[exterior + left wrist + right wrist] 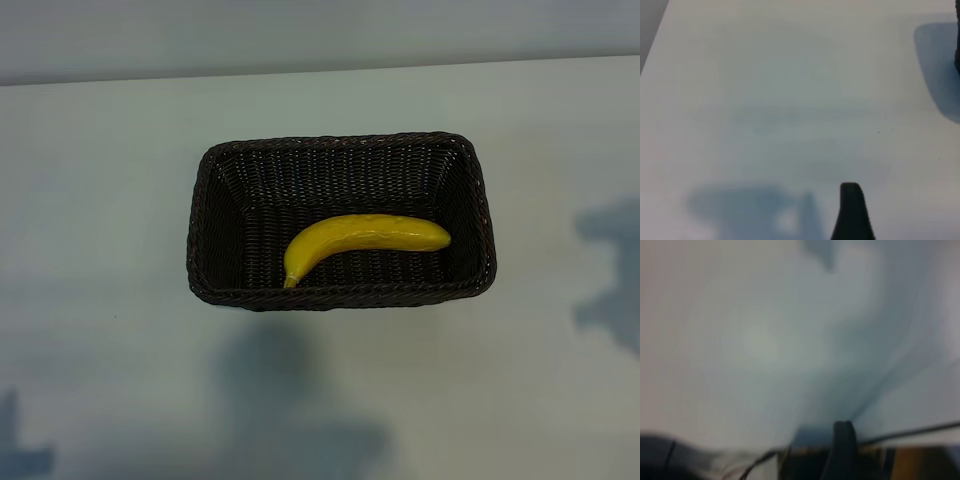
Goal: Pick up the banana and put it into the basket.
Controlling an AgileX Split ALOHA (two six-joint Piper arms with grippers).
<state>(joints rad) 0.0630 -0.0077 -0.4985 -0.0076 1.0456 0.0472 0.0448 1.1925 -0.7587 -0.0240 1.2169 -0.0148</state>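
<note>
Left hand (852, 210): only one dark fingertip shows in its own wrist view, over bare pale surface (790, 100); jaws stand apart, nothing between them. No arm or hand appears in the exterior view.

Right hand (841, 450): one dark finger visible in its wrist view, heavily blurred, above pale surface, with dark cables and a brown edge running along that side of the frame; jaws apart, holding nothing.

Banana (360, 242): one item, bright yellow, smooth, gently curved. Lies flat on the floor of the basket (340, 296), in the half toward the near long wall. Pointed stem end sits close against the near wall, toward the exterior view's left; rounded end reaches toward the right short wall without clearly touching it.

Basket: one item, dark brown woven wicker, rectangular with rounded corners, sloping sides, braided rim. Stands upright near the middle of the surface, long sides running across the exterior view. Contents: the banana only.

Surface: pale, with soft grey shadows at the near edge and at the right side.
</note>
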